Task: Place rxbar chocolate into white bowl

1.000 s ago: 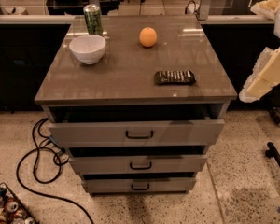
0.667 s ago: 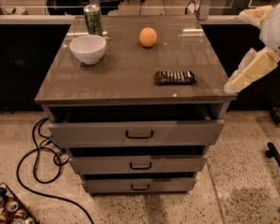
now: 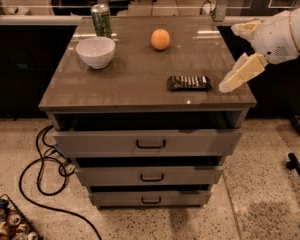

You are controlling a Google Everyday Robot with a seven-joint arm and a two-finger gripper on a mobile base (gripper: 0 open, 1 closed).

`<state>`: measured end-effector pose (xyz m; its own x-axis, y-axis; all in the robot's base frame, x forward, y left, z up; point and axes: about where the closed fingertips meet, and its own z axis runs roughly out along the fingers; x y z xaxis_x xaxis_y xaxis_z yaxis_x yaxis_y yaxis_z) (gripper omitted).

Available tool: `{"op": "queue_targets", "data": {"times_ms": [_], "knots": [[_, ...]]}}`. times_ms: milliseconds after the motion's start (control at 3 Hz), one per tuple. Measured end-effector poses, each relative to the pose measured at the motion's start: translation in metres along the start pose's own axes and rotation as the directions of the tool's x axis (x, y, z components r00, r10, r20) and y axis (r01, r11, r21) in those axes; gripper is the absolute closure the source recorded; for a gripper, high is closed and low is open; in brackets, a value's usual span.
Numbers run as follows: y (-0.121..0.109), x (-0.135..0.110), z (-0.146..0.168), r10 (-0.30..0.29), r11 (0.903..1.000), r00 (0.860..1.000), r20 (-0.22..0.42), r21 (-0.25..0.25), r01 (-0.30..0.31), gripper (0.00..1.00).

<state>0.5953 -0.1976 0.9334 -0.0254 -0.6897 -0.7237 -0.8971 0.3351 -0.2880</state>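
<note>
Now closer, end effector (image 3: pixel 228 58) spread wide, empty, just beside rxbar chocolate (image 3: pixel 189 82), white bowl (image 3: pixel 95 52) well apart.

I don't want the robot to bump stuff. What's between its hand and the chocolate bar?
Nothing. In the camera view, only bare tabletop lies between the gripper, at the table's right edge, and the rxbar chocolate.

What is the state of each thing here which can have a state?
Dark rectangular rxbar chocolate wrapper: lying flat on cabinet top, not held.
Small round white bowl: upright, empty.
Green drink can: upright.
Grey top drawer: partly open.
Pale gripper: open, empty, right of the bar.
</note>
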Motion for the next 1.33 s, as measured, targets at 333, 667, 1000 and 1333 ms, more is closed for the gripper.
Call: {"op": "queue_targets", "data": {"times_ms": [333, 667, 1000, 1333], "knots": [[-0.008, 0.001, 0.037, 0.032, 0.9963, 0.997, 0.077, -0.082, -0.025, 0.0], [-0.007, 0.0, 0.068, 0.061, 0.9887, 0.986, 0.155, -0.145, -0.039, 0.0], [-0.003, 0.004, 0.095, 0.079, 0.9817, 0.974, 0.21, -0.186, -0.04, 0.0], [-0.004, 0.013, 0.113, 0.099, 0.9781, 0.962, 0.253, -0.203, -0.047, 0.0]]}}
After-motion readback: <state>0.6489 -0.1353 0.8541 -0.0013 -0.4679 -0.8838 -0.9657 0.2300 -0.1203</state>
